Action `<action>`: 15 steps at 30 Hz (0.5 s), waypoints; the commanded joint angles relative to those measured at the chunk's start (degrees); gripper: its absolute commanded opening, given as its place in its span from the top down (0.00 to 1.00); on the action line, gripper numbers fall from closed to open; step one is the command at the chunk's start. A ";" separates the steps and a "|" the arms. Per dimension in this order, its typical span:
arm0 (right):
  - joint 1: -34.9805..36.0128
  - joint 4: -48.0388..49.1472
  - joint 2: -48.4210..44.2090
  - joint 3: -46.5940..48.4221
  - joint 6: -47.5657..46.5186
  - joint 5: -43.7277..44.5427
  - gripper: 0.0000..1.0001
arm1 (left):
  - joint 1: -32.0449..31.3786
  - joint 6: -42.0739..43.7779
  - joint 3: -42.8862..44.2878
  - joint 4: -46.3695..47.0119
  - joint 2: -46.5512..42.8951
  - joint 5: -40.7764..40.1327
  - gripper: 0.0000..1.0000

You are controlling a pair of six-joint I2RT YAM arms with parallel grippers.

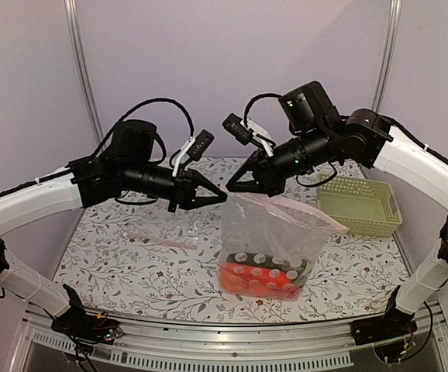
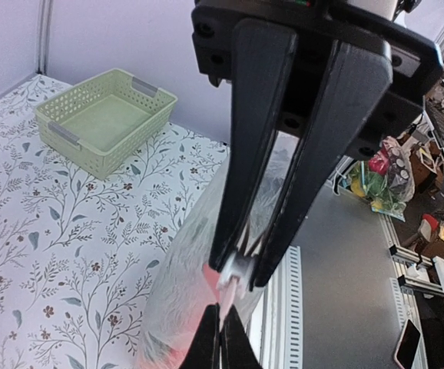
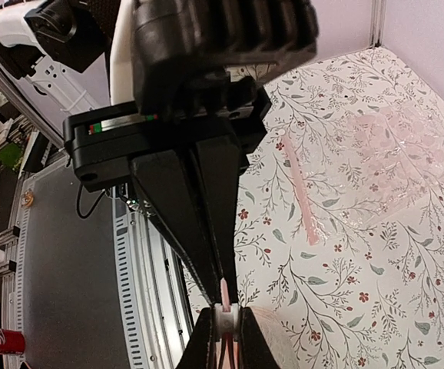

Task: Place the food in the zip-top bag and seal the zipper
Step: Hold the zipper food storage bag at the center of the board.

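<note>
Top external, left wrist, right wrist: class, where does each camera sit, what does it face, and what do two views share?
Top external: above, behind the robot, looking down; both arms, bag, basket.
Left wrist: on the left arm, past the left gripper towards the basket.
Right wrist: on the right arm, past the right gripper towards a spare bag.
Shared: both wrist views show both grippers at the zipper.

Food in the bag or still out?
In. The food sits at the bottom of the lifted zip-top bag.
</note>
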 commanded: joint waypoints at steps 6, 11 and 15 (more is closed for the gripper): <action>0.09 -4.19 -3.95 -2.15 -0.55 3.25 1.00 | 1.40 -0.45 -1.18 -0.11 -2.80 -1.67 1.00; 0.03 -4.29 -4.51 -2.91 -0.35 3.65 1.00 | 1.58 -0.64 -1.21 -0.03 -2.90 -0.91 1.00; 0.06 -4.15 -4.86 -3.23 -0.16 3.55 1.00 | 1.58 -0.69 -1.25 0.12 -2.70 0.09 1.00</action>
